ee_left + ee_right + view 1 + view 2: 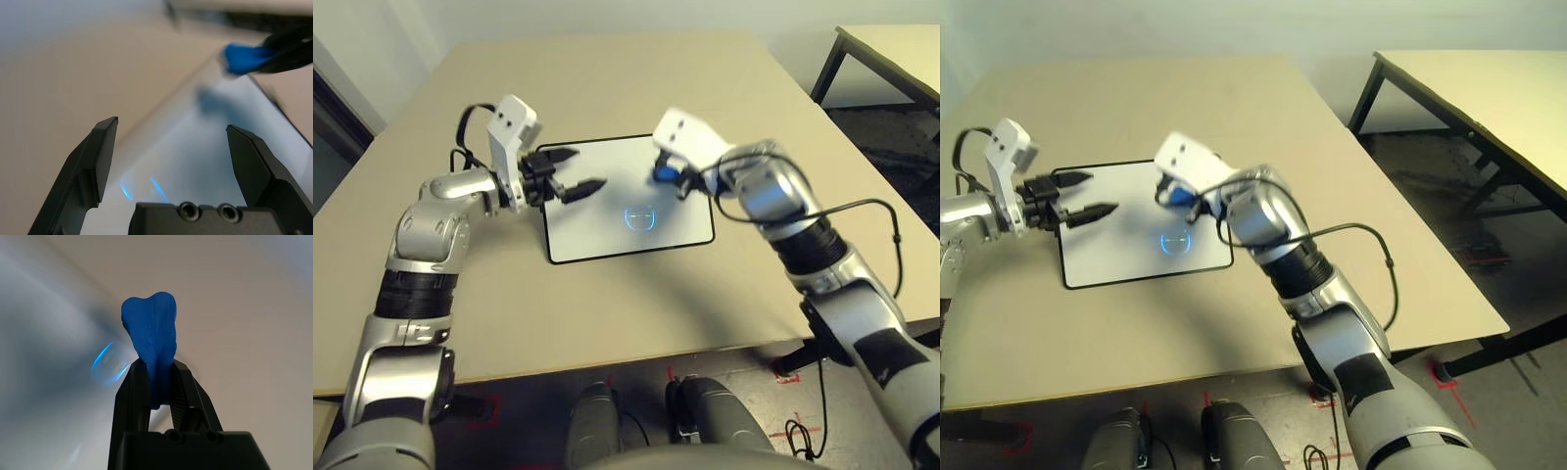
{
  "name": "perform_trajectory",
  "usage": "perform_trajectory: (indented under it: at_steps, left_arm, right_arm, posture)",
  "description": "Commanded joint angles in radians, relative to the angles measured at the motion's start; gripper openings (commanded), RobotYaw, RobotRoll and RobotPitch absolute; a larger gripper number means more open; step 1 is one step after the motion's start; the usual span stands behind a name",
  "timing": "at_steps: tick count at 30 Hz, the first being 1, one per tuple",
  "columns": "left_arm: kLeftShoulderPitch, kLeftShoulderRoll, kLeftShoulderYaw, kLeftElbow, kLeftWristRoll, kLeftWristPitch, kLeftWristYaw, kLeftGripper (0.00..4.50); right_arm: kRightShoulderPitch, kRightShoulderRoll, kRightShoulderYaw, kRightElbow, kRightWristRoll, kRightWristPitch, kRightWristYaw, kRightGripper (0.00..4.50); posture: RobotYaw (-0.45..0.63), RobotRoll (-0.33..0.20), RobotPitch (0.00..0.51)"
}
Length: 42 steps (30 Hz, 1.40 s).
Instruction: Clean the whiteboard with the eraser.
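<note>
The whiteboard [607,230] stands tilted up towards me in the middle of the table, white with a thin black frame and a blue ring of glare on it. My right gripper [155,363] is shut on the blue eraser [151,335], squeezing its lower end, and holds it over the board's far right part, where the eraser [664,173] shows as a blue spot under the wrist. My left gripper [581,169] hovers open over the board's far left area, its two black fingers [98,152] spread wide with nothing between them. The eraser [244,58] sits ahead of them.
The tan table [607,88] spreads around the board on all sides. A second table [1489,98] with black legs stands off to the right. A black cable [1371,255] loops off my right forearm above the table's right part.
</note>
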<state>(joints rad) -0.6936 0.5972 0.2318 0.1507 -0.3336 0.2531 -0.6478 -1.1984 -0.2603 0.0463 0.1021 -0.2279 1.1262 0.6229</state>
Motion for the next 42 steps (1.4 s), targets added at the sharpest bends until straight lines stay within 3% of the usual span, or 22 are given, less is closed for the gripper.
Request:
perform_trajectory:
  at_steps: [1,2,6,9,14,20,25,32,36,42]
  left_arm:
    - [0.018,-0.012,0.099,0.080,0.032,-0.147,0.120,4.50]
    - [0.021,-0.013,0.110,0.095,0.036,-0.169,0.135,4.50]
    - [0.108,0.007,0.193,0.268,0.069,-0.313,0.217,4.50]
    - [0.151,0.001,0.225,0.375,0.066,-0.375,0.258,4.50]
    - [0.228,-0.046,0.222,0.487,0.071,-0.415,0.285,4.50]
    - [0.267,-0.088,0.185,0.484,0.058,-0.382,0.260,4.50]
    - [0.250,-0.103,0.167,0.466,0.052,-0.359,0.266,4.50]
    - [0.208,-0.099,0.168,0.457,0.058,-0.381,0.290,4.50]
    - [0.194,-0.087,0.196,0.495,0.054,-0.419,0.321,4.50]
    - [0.221,-0.073,0.258,0.629,0.039,-0.476,0.380,4.50]
  right_arm:
    - [0.069,-0.028,-0.131,-0.002,0.026,0.069,-0.110,0.55]
    - [0.081,-0.034,-0.145,-0.005,0.033,0.076,-0.128,0.55]
    - [0.325,-0.062,-0.233,0.035,0.037,0.094,-0.230,0.55]
    - [0.429,-0.015,-0.253,0.041,0.076,0.106,-0.270,0.55]
    - [0.486,0.042,-0.272,0.117,0.111,0.045,-0.347,0.55]
    - [0.473,0.031,-0.264,0.214,0.151,-0.035,-0.380,0.55]
    - [0.469,0.004,-0.272,0.272,0.197,-0.157,-0.372,2.24]
    - [0.459,-0.071,-0.362,0.397,0.311,-0.834,-0.302,4.47]
    - [0.437,-0.150,-0.421,0.625,0.335,-1.102,-0.348,4.47]
    - [0.441,-0.224,-0.444,0.952,0.351,-1.325,-0.340,4.47]
  posture:
    - [-0.04,0.000,0.079]
    - [-0.04,0.000,0.077]
    - [-0.03,0.000,0.074]
    - [-0.03,0.000,0.072]
    - [-0.03,0.000,0.080]
    - [-0.02,0.000,0.093]
    - [-0.02,0.000,0.100]
    - [-0.02,0.000,0.103]
    - [-0.02,0.000,0.100]
    - [-0.01,0.000,0.074]
